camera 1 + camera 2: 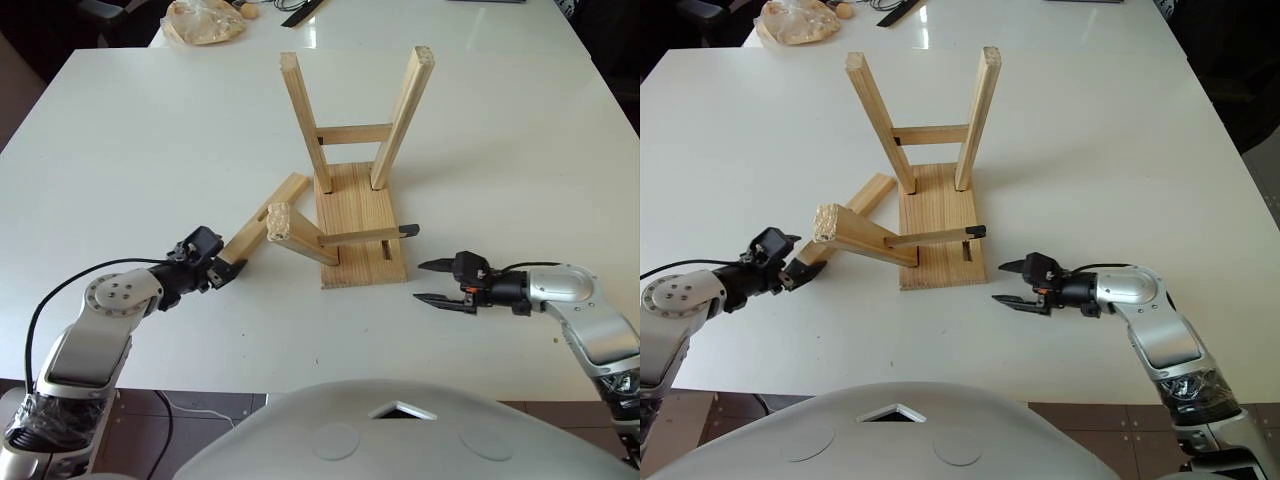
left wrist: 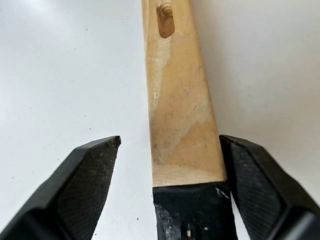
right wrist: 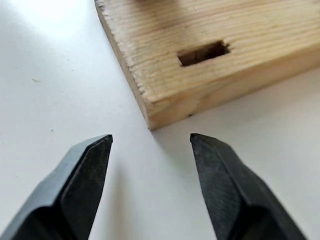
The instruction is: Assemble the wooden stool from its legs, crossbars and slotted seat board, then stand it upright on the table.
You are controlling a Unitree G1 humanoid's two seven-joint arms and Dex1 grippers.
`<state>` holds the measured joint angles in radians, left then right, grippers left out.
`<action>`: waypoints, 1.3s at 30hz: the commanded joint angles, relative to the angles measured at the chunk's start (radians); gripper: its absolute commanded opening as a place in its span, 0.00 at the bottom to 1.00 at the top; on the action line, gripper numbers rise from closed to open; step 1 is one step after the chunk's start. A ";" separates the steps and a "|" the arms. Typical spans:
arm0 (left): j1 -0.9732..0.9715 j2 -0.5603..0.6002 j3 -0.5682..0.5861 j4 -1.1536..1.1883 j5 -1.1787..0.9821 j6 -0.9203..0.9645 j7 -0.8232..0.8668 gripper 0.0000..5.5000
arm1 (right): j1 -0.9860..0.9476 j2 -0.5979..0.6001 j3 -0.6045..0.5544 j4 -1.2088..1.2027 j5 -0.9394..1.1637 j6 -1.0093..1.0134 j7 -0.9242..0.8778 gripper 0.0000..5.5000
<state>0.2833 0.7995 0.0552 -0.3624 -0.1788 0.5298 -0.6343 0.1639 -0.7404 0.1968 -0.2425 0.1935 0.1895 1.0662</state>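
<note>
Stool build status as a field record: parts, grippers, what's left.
seat board: flat on the table
far legs: two standing in the board, joined by a crossbar
third leg: tilted at the board's near end
fourth leg: lying loose, its end between the open fingers of the left gripper
right gripper: open, empty, near an empty slot
remaining: seat near legs, flip upright
</note>
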 commanded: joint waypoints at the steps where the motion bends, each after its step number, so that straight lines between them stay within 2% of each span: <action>1: -0.017 -0.005 -0.019 0.058 0.022 0.009 -0.006 0.66 | -0.040 0.021 0.019 -0.063 0.035 0.023 0.011 0.52; 7: -0.040 -0.012 -0.035 0.084 0.018 -0.015 -0.022 0.66 | -0.067 0.026 -0.012 -0.115 0.150 0.100 0.044 0.52; 15: -0.105 -0.053 0.070 0.124 -0.040 -0.063 -0.016 0.41 | -0.055 -0.030 -0.186 -0.062 0.227 0.117 0.036 0.52; 20: -0.108 -0.064 0.076 0.116 -0.065 -0.074 -0.051 0.28 | -0.077 -0.033 -0.221 -0.023 0.222 0.104 0.030 0.52; 25: -0.225 -0.080 0.171 0.174 -0.124 -0.086 -0.026 0.13 | -0.099 -0.041 -0.289 0.003 0.248 0.111 0.022 0.52; 29: -0.246 -0.065 0.186 0.196 -0.129 -0.102 -0.049 0.02 | -0.114 -0.041 -0.292 0.028 0.238 0.102 0.027 0.52; 30: -0.232 -0.067 0.184 0.170 -0.152 -0.099 -0.073 0.01 | -0.114 -0.040 -0.288 0.030 0.234 0.100 0.028 0.52; 34: -0.172 -0.044 0.135 0.083 -0.169 -0.059 -0.133 0.09 | -0.108 -0.037 -0.281 0.024 0.228 0.098 0.020 0.52; 39: -0.165 -0.021 0.135 0.133 -0.143 -0.051 -0.146 0.26 | -0.108 -0.037 -0.272 0.032 0.211 0.089 0.011 0.52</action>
<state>0.1101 0.7496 0.1937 -0.2393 -0.3341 0.4699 -0.7663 0.0631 -0.7728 -0.0812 -0.2149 0.4165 0.2822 1.0846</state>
